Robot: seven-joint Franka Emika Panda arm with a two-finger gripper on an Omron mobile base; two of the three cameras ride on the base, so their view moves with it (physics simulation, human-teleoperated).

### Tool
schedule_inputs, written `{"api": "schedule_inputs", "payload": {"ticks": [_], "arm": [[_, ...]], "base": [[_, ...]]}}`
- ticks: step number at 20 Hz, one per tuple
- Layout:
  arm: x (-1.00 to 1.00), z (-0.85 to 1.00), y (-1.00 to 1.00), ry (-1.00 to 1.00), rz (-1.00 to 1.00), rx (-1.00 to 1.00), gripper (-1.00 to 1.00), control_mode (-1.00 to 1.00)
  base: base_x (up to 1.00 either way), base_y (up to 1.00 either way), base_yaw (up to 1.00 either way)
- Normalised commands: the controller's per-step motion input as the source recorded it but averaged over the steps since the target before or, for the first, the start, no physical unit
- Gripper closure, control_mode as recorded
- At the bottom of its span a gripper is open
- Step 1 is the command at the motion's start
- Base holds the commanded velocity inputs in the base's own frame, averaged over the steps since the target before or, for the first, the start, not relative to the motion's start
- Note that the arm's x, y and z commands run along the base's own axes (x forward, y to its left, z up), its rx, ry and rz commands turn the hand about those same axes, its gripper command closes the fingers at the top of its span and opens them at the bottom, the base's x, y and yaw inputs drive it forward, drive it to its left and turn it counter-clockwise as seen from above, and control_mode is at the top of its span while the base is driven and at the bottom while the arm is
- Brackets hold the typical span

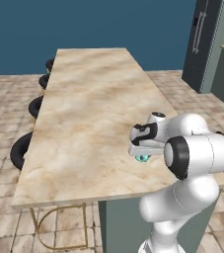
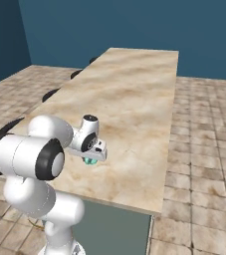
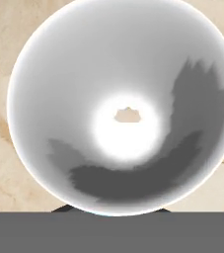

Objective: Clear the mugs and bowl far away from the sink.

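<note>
A small translucent teal mug (image 1: 142, 158) (image 2: 90, 161) stands just under the hand, on the marble counter (image 1: 84, 99) (image 2: 134, 84) near its front right edge. My gripper (image 1: 143, 152) (image 2: 91, 156) points down and is open around the mug. In the hand view I look straight into the mug (image 3: 118, 108), whose pale round inside has a bright spot at the bottom. The dark tips of the gripper (image 3: 112, 210) just peek out under its rim. The bowl and the sink are out of view.
The long counter stretches away from me. Black round stools (image 1: 22, 148) (image 1: 36, 106) line its left side. A dark tall cabinet (image 1: 202, 39) stands at the far right. The tiled floor (image 2: 204, 149) lies to the counter's right.
</note>
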Motion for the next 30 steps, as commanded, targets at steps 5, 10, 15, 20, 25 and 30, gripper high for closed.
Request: {"api": "schedule_inputs", "payload": {"ticks": [5,10,15,20,25,30], "arm": [[0.0,-0.11,0.0,0.0,0.0,0.0,-1.0,-1.0],[0.0,0.0,-0.07,0.0,0.0,0.01,-1.0,-1.0],[-0.01,0.0,-0.09,0.0,-0.01,0.0,-1.0,-1.0],[-0.15,0.26,-0.01,0.0,0.0,0.02,-1.0,-1.0],[0.0,0.6,0.0,0.0,0.0,0.0,-1.0,-1.0],[-0.2,0.6,-0.05,0.02,0.0,0.01,-1.0,-1.0]], "base": [[0.0,0.0,0.0],[0.0,0.0,0.0],[0.0,0.0,0.0],[0.0,0.0,0.0],[0.0,0.0,0.0],[0.0,0.0,0.0]]}}
